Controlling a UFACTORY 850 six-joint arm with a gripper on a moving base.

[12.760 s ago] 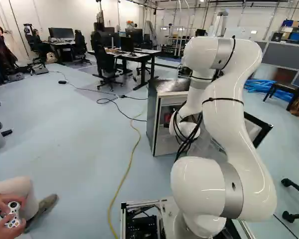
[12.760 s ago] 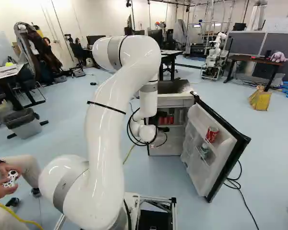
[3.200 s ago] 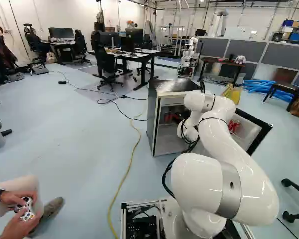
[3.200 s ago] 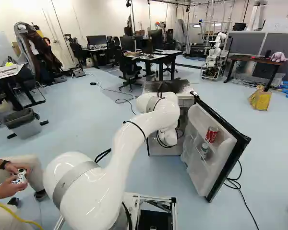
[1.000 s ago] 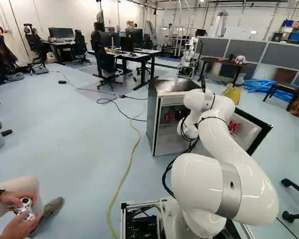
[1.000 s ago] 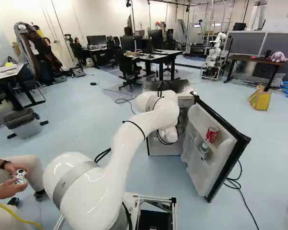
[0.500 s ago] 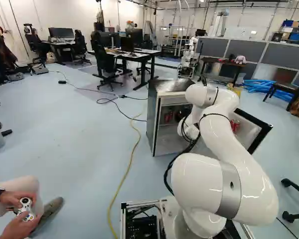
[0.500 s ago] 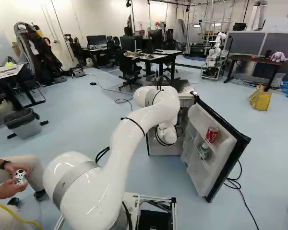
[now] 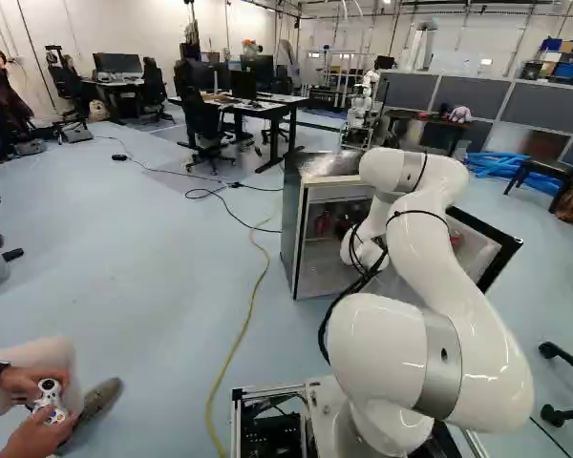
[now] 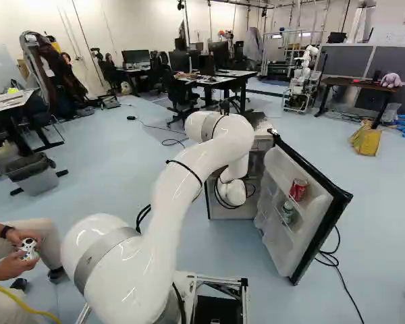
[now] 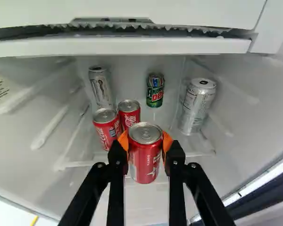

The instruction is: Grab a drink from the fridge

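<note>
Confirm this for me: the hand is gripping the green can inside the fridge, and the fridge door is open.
Wrong can: the wrist view shows the hand gripping a red can, with the green can standing farther back. It is inside the fridge, and the door is open.

Inside: three red cans (image 11: 145, 157), two silver (image 11: 196, 106), one green (image 11: 155, 90)

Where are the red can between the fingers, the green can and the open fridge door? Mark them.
Held red can (image 11: 145, 162): wrist view, front of its body.
Green can (image 11: 155, 92): wrist view, printed side.
Fridge door (image 10: 295, 243): right base view, inner face.
</note>
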